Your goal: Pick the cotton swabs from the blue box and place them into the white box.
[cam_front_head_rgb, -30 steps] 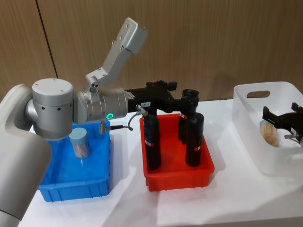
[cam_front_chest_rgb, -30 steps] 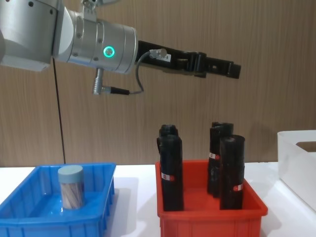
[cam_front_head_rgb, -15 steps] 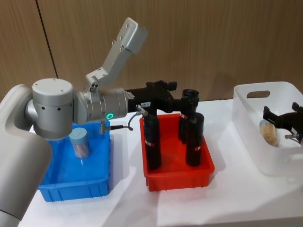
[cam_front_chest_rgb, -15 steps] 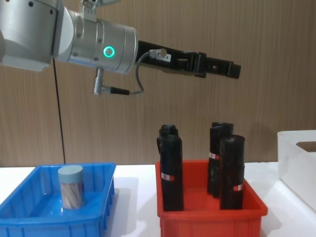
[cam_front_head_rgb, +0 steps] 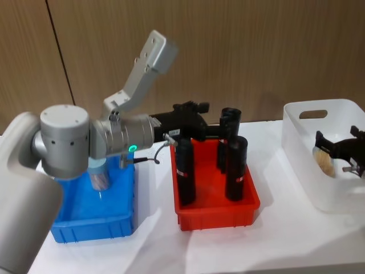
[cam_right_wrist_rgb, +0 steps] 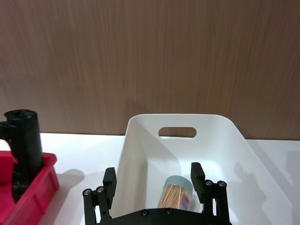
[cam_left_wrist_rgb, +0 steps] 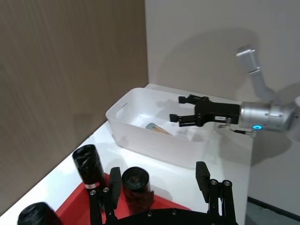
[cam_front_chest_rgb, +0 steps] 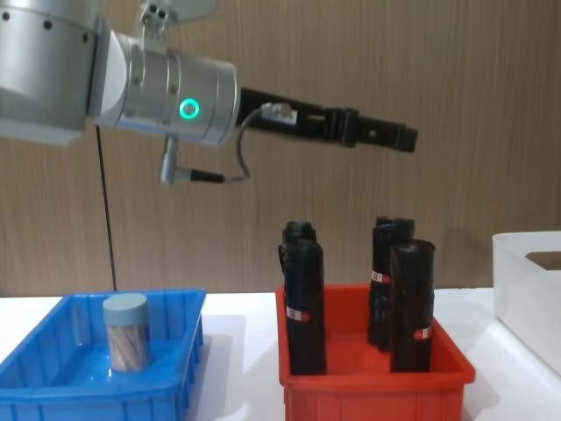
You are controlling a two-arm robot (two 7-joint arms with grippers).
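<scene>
A white table (cam_front_head_rgb: 239, 251) is seen with three bins set in a row, and the red bin (cam_front_head_rgb: 217, 209) in the middle is taken as the mark.

Just left of the red bin, the blue box (cam_front_head_rgb: 91, 221) is placed. One cotton swabs jar (cam_front_chest_rgb: 127, 331) is stood upright in it, lid up, toward the box's far end. In the head view this jar (cam_front_head_rgb: 100, 178) is partly covered by the left arm.

Tall black rolls (cam_front_chest_rgb: 307, 307) are stood upright inside the red bin (cam_front_chest_rgb: 377, 392).

High above the red bin, well clear of the roll tops, the left gripper (cam_front_chest_rgb: 396, 138) is held level and pointed toward the right. Its claw (cam_left_wrist_rgb: 157, 187) is spread wide and nothing is held in it.

To the right of the red bin, with a strip of bare table between, the white box (cam_front_head_rgb: 319, 197) is set, its handle cutout at the far end. The right gripper (cam_right_wrist_rgb: 153, 180) is held over the opening of the white box (cam_right_wrist_rgb: 136, 136). Its claw is spread wide and nothing is gripped. A second cotton swabs jar (cam_right_wrist_rgb: 176, 193) is laid on its side on the box floor, under the gap between the fingers. Whether it is touched by them cannot be told.

Behind the red bin, a wood-panelled wall (cam_front_head_rgb: 256, 51) is seen.
</scene>
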